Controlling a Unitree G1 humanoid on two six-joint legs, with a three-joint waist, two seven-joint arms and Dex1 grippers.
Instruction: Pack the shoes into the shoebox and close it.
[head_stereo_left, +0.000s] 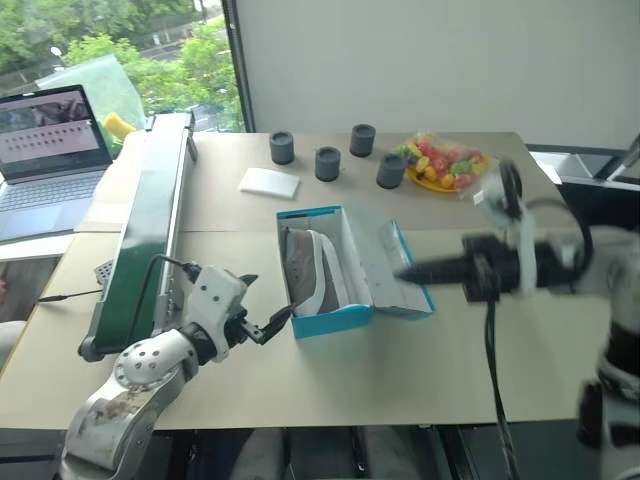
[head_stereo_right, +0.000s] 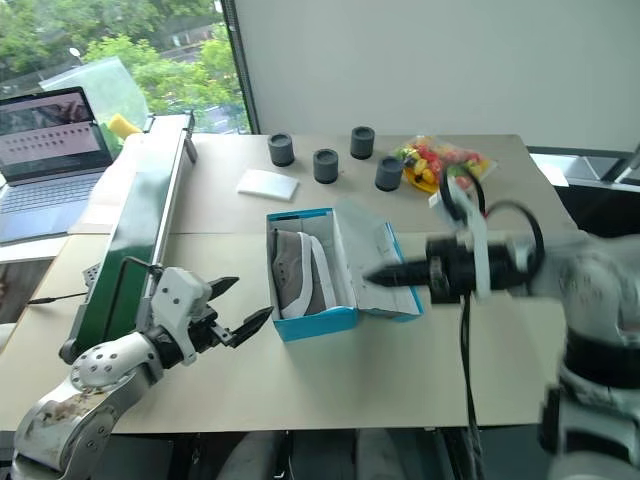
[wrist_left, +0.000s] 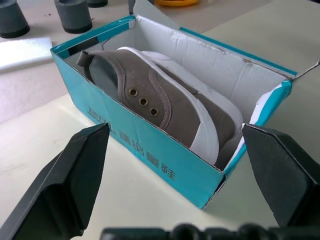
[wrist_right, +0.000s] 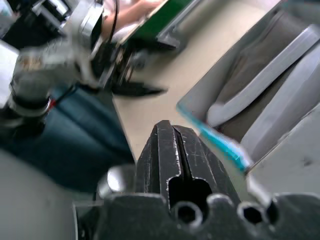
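Left eye view: shoebox (head_stereo_left: 340, 318) mid-table, lid (head_stereo_left: 390, 262) flung open to the right, shoes (head_stereo_left: 312, 268) on edge inside (taupe uppers, white soles). Left gripper (head_stereo_left: 272, 322) just beside the box's near left corner — fingers spread wide, empty. Right gripper (head_stereo_left: 412, 272) over the lid — fingers pressed together, holding nothing.

My tabletop (head_stereo_left: 300, 380) is pale beige. On it the open blue shoebox (head_stereo_left: 345, 318) sits mid-way; farther off lie a white pad (head_stereo_left: 270, 182), four dark cylinders (head_stereo_left: 327, 163) and a bag of colourful sweets (head_stereo_left: 445, 162). A laptop (head_stereo_left: 50, 160) stands far left.
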